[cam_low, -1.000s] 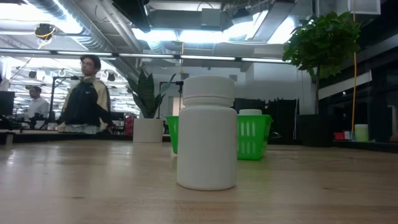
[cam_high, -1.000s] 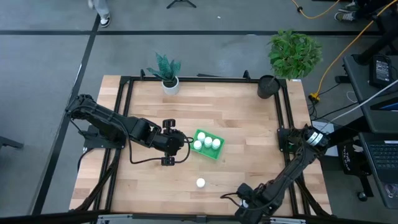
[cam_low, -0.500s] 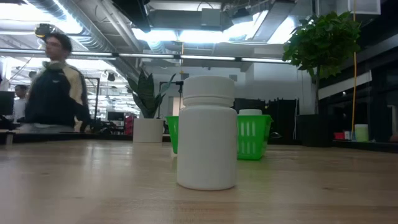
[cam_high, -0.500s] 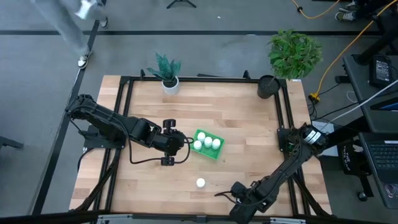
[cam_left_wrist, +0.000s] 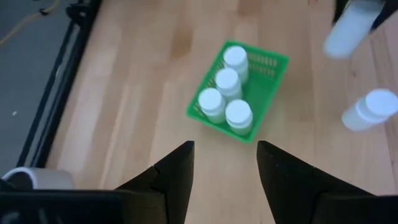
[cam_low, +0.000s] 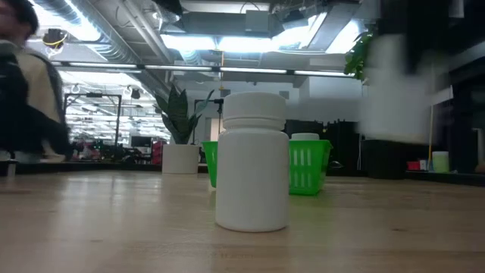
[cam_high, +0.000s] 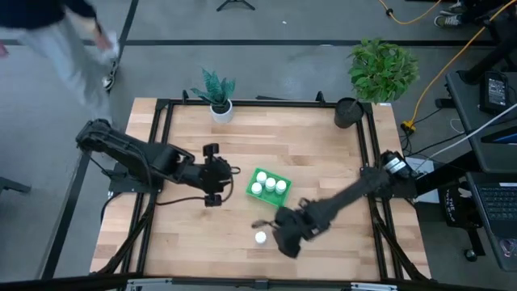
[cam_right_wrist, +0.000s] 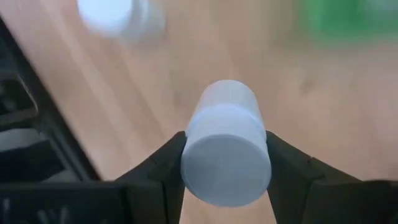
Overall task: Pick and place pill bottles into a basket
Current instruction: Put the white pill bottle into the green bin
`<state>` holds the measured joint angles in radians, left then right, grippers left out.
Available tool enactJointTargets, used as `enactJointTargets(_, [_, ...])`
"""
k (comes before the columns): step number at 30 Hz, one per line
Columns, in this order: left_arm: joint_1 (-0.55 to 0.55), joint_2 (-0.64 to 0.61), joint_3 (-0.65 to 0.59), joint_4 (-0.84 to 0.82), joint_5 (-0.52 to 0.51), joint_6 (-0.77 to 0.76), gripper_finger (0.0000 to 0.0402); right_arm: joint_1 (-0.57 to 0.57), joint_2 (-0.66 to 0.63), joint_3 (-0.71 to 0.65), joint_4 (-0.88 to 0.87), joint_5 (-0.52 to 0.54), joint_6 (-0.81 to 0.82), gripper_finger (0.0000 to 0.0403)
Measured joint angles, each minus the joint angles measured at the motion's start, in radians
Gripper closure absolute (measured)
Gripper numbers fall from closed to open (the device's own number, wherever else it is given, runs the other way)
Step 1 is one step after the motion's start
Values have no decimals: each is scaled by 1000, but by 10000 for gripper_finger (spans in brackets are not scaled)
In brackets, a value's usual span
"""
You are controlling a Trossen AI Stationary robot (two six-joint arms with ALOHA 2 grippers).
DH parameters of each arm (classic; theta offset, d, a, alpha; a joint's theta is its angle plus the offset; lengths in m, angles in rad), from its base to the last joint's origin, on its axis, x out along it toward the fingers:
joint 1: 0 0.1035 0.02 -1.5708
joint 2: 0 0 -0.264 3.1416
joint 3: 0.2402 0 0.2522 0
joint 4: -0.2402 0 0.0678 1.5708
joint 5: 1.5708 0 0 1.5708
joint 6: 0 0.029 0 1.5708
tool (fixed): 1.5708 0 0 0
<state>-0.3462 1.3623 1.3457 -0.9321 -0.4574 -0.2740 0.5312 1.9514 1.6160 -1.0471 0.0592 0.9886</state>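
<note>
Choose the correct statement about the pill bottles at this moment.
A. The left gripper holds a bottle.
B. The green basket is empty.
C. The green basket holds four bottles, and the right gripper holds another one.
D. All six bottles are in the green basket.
C. The left wrist view shows four pill bottles standing in the green basket, and the right wrist view shows the right gripper shut on another bottle; the left gripper is open and empty.
</note>
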Motion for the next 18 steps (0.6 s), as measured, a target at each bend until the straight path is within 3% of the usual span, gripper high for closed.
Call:
enactJointTargets(9, [-1,-93,0,-30,-68,-66,233,-184,0,143,-18,54,-328,238])
enactJointTargets(18, [-13,-105,0,-41,-99,-81,233,-282,7,146,-11,55,-485,238])
